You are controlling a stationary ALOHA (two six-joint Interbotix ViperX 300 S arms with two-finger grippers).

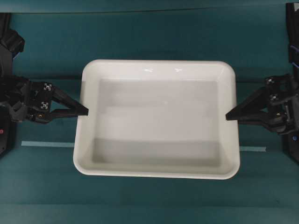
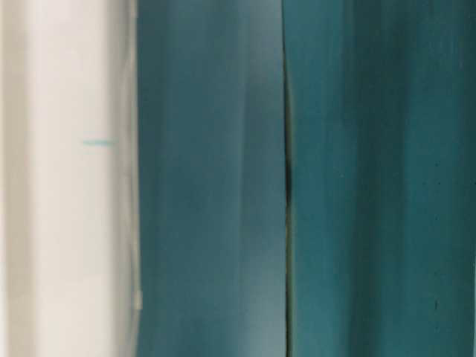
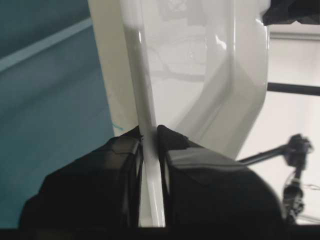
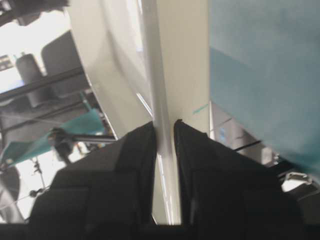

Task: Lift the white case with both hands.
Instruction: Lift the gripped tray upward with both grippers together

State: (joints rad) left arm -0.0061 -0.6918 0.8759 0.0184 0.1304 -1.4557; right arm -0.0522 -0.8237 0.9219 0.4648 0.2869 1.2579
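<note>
The white case [image 1: 159,116], a big shallow tray, is held up above the middle of the teal table in the overhead view. My left gripper [image 1: 85,111] is shut on the case's left rim; the left wrist view shows the thin rim [image 3: 150,100] pinched between both black fingers [image 3: 149,132]. On the opposite side my right gripper [image 1: 229,116] is shut on the right rim, and its wrist view has the rim [image 4: 152,75] clamped between the fingers [image 4: 165,125]. In the table-level view the case is a blurred white band [image 2: 67,178]. The case is clear of the table.
A pale tape strip [image 1: 46,144] runs under the case and comes out on the right [image 1: 252,149]. The black arm bases stand at the left edge [image 1: 9,42] and the right edge [image 1: 293,46]. A dark seam [image 2: 286,178] crosses the teal cloth.
</note>
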